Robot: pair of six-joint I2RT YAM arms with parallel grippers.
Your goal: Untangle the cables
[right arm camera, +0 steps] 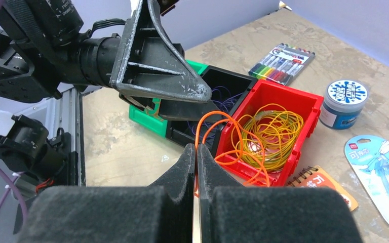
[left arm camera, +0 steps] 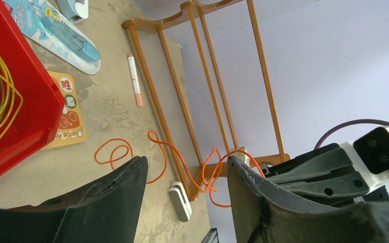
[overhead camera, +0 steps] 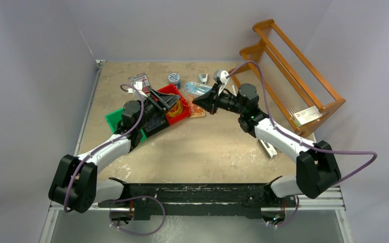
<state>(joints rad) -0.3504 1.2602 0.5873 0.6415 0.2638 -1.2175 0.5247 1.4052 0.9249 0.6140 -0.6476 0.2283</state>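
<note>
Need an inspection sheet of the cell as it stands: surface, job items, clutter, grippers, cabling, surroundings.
Surface: tan mottled table; no spills seen.
Job's things: yellow cables coiled in the red bin; purple cables in the black bin; orange cable crosses the red bin's front rim and rises to the right gripper.
Clutter: green bin, marker pack, jar, notebook, blue pack, wooden rack.
Grippers: left gripper open, holding nothing; right gripper shut on the orange cable.
Cables: lilac hoses loop loosely off both arms; no snag seen.
Surroundings: plain pale walls; nothing else seen.
</note>
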